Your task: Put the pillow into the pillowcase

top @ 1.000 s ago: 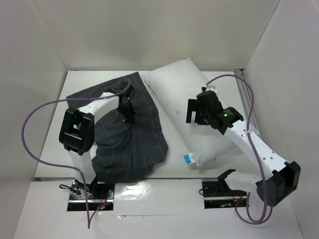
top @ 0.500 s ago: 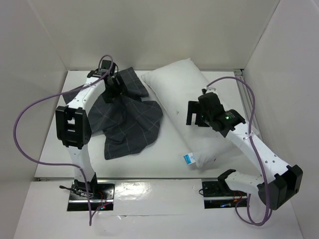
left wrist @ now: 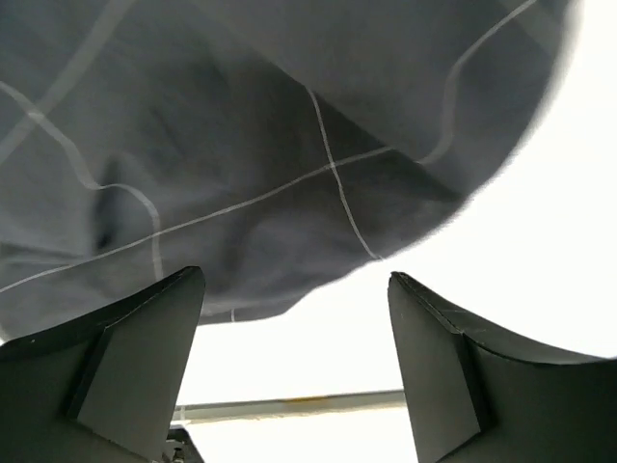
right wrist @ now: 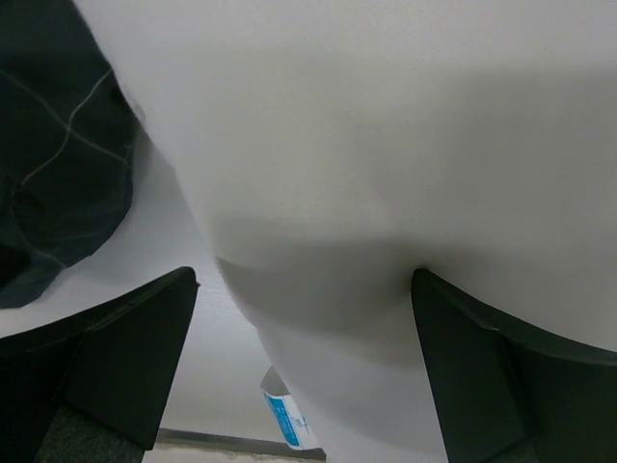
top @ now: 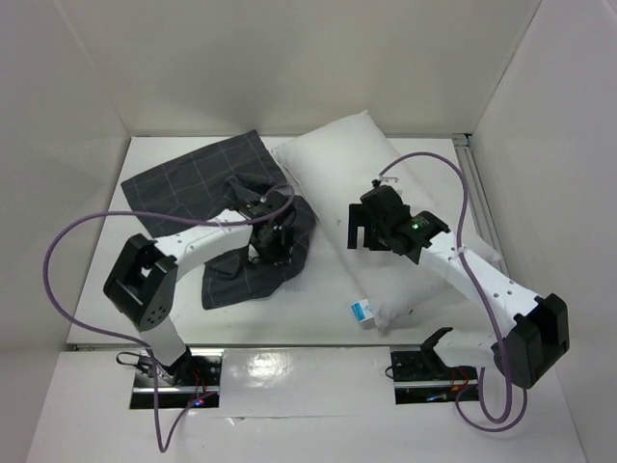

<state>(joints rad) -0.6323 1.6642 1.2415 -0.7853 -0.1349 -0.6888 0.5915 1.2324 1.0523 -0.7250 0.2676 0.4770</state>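
left pincer [top: 273, 243] dropped the pillowcase [top: 188, 183]; pillow [top: 337, 169] lies beside it.

I see the white table [top: 101, 289] carrying two things: the crumpled grey pillowcase [top: 183, 183] left of centre, and the white pillow [top: 333, 159] lying diagonally just beside it on the right.

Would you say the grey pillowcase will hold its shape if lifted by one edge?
Probably not: the pillowcase lies crumpled in folds, so it should droop. It looks thin, likely light, and could bunch when pushed.
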